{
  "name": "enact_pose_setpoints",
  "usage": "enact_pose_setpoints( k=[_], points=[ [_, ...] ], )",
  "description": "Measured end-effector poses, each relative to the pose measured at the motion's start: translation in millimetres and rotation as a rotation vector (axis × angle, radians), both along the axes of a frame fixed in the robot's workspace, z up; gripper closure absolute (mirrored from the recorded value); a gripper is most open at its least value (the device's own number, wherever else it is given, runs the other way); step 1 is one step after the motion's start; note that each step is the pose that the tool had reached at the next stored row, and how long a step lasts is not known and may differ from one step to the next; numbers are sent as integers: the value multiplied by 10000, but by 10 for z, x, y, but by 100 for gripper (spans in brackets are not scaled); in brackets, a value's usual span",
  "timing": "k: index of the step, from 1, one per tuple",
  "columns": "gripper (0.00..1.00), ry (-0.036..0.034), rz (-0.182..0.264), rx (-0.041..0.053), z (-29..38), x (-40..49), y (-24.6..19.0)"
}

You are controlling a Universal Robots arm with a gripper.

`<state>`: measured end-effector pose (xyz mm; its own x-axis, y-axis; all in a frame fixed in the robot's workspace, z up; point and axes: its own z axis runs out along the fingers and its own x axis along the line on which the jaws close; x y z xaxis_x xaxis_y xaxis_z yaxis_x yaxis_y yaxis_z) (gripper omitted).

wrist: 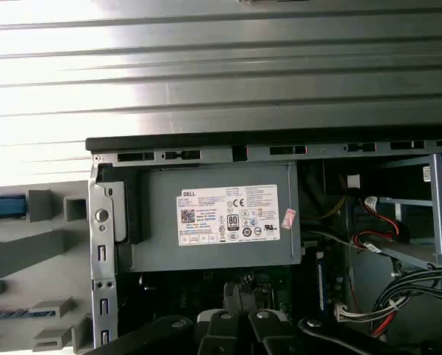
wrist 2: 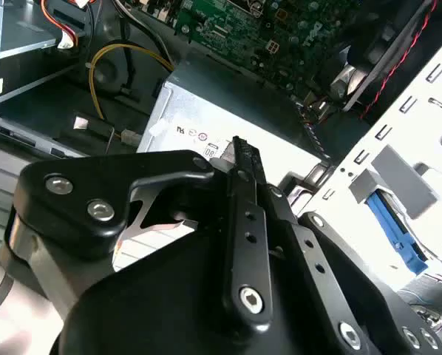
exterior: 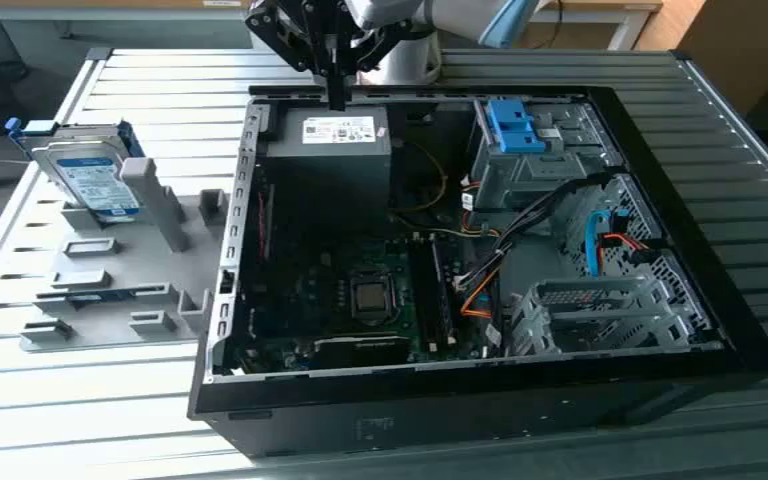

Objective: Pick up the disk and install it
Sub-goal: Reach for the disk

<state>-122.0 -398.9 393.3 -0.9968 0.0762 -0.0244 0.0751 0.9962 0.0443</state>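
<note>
1. Exterior view: hand (exterior: 337, 98), closed and empty, hangs over the case (exterior: 491, 420)'s far edge.
2. Disk (exterior: 91, 180) stands outside the case, on the exterior view's left.
3. Moving low could clip the case wall.

You are looking at an open computer case (exterior: 491, 395) lying on the slatted desk (exterior: 77, 410). Inside the case, a grey power-supply box (exterior: 328, 150) is sitting in one corner, sticker facing up, with a green motherboard (exterior: 344, 290) lying beside it. A blue clip (exterior: 511, 125) is sitting atop the drive cage (exterior: 531, 175) in the neighbouring corner. A grey holder rack (exterior: 117, 290) is resting just outside the case.
</note>
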Motion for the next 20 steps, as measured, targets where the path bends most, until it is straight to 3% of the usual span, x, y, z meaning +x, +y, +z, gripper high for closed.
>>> enact_pose_setpoints(
  k=[10, 20],
  points=[
    [89, 0, -1, 0, 0, -3, 0],
    [89, 0, 0, 0, 0, -68, 0]
  ],
)
